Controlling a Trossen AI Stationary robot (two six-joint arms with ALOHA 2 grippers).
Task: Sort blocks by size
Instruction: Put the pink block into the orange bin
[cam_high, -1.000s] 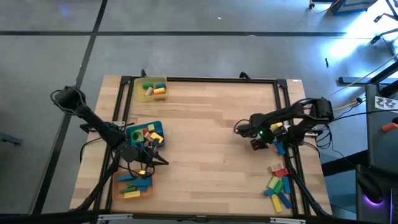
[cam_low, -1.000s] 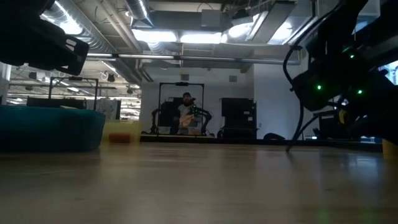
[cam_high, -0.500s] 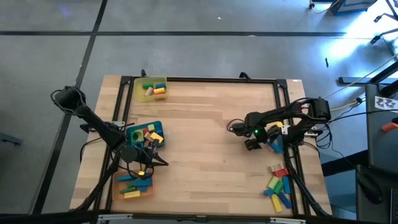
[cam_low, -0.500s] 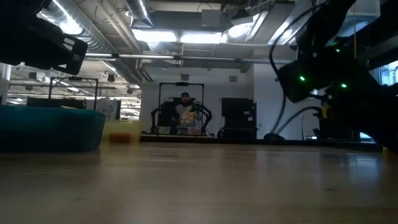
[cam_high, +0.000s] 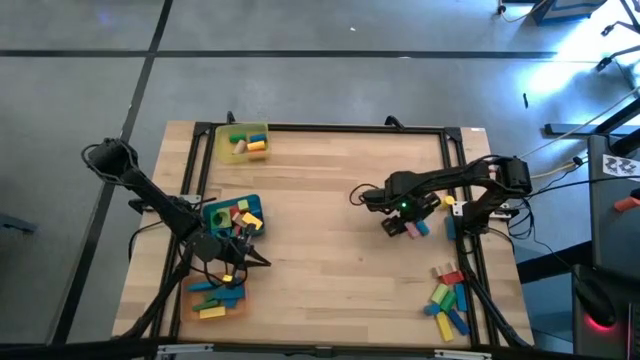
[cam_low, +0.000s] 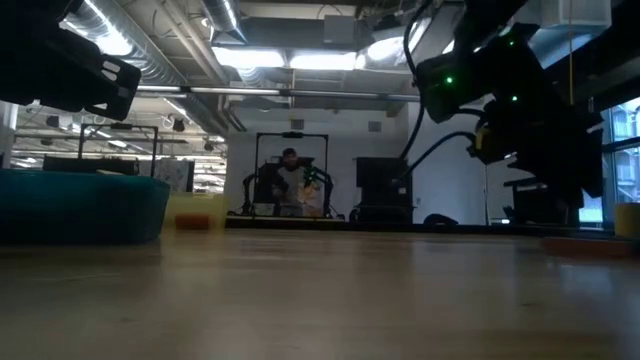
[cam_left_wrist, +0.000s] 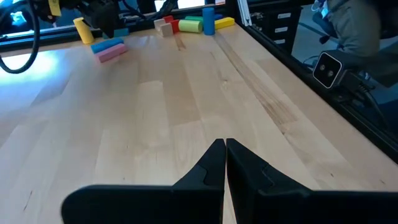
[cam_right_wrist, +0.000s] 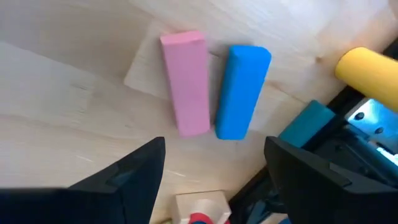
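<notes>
Sorting partly done: blocks (cam_high: 448, 300) heaped at table's right near corner, others in trays (cam_high: 226, 212) along left edge. Right gripper (cam_right_wrist: 211, 180) wide, empty, above pink block (cam_right_wrist: 185, 82); left gripper (cam_left_wrist: 225, 163) closed, idle.

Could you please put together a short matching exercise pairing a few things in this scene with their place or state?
Things:
1. left claw
2. right claw
3. pink block
4. yellow tray

Place or state:
A. open, above two blocks on the table
B. at the far left corner of the table
C. shut, near the blue tray
D. lying side by side with a blue block

Pairs: 1-C, 2-A, 3-D, 4-B
</notes>
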